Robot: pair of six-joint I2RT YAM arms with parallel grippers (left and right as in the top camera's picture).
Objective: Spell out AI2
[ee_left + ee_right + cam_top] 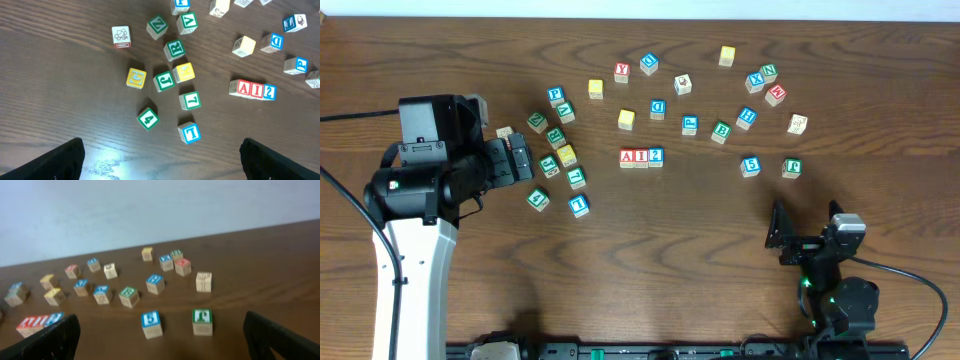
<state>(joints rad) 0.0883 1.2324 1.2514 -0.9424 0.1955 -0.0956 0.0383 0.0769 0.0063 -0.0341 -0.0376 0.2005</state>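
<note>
Three blocks stand side by side in a row at the table's middle: a red A block (pixel 627 157), a red I block (pixel 641 157) and a blue 2 block (pixel 656 156). The row also shows in the left wrist view (pixel 252 89) and at the left edge of the right wrist view (pixel 37 323). My left gripper (pixel 523 160) is open and empty, left of the row beside a cluster of green, yellow and blue blocks. My right gripper (pixel 790 240) is open and empty near the table's front right.
Several loose letter and number blocks lie scattered across the far half of the table. A blue 5 block (pixel 151 324) and a green block (pixel 202 321) lie in front of the right gripper. A green 4 block (pixel 148 119) and a blue block (pixel 189 133) lie at the near end of the cluster by the left gripper.
</note>
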